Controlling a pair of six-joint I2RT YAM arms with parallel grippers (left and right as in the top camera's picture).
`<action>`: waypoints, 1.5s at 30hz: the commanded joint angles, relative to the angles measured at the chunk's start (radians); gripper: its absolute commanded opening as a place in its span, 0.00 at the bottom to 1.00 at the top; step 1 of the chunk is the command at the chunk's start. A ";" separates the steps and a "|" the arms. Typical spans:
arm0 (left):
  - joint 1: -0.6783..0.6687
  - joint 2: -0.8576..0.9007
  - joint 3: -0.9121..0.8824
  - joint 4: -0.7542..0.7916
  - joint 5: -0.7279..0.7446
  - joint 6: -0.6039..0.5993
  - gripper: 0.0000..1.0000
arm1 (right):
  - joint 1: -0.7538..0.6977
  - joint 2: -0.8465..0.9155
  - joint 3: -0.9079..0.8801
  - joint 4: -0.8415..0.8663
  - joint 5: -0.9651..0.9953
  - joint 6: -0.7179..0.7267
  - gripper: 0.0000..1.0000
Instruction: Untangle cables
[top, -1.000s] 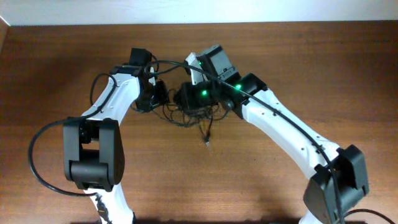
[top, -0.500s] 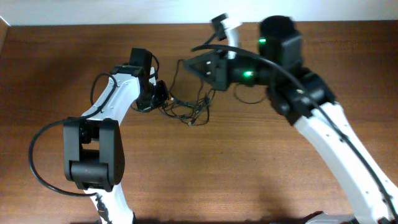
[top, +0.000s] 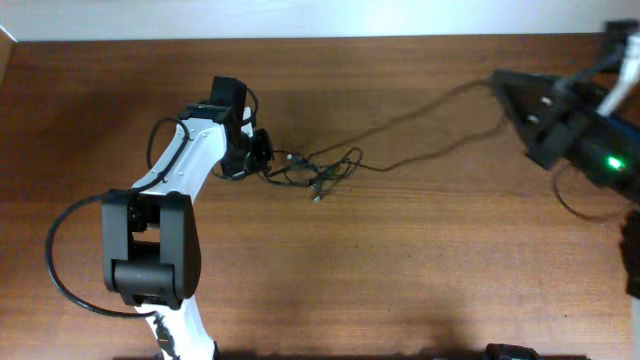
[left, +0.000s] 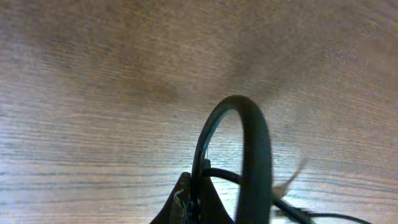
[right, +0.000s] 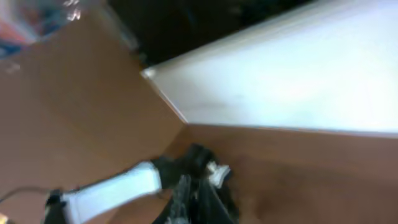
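The cables (top: 318, 172) are a small knot of thin black wires on the brown table, with a light plug tip (top: 316, 197) at its lower edge. Two long strands (top: 420, 125) run taut from the knot up to the right. My left gripper (top: 265, 160) is shut on the knot's left end. In the left wrist view its closed tips (left: 199, 200) pinch a black wire, with a black loop (left: 252, 143) arching in front. My right gripper (top: 503, 85) is far right, shut on the strands' ends. The right wrist view is blurred and shows closed jaws (right: 194, 198).
The left arm's white link (top: 190, 160) and black base (top: 150, 250) stand at the left. The right arm's black wrist with a green light (top: 590, 150) is at the right edge. A white wall (right: 298, 74) borders the table's far edge.
My right gripper has swung from above the knot far to the right, drawing two long strands out of the bundle. The knot has shrunk and stretched. The left gripper has stayed put.
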 joint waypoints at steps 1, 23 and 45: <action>0.008 -0.019 -0.002 0.001 -0.035 0.002 0.00 | -0.196 -0.030 0.014 -0.173 0.003 -0.014 0.04; 0.007 -0.019 -0.002 0.001 -0.035 0.002 0.02 | -0.041 0.398 -0.200 -0.661 0.075 -0.409 0.90; 0.007 -0.019 -0.002 0.001 -0.035 0.002 0.08 | 0.732 0.726 -0.216 -0.168 0.576 -0.408 0.73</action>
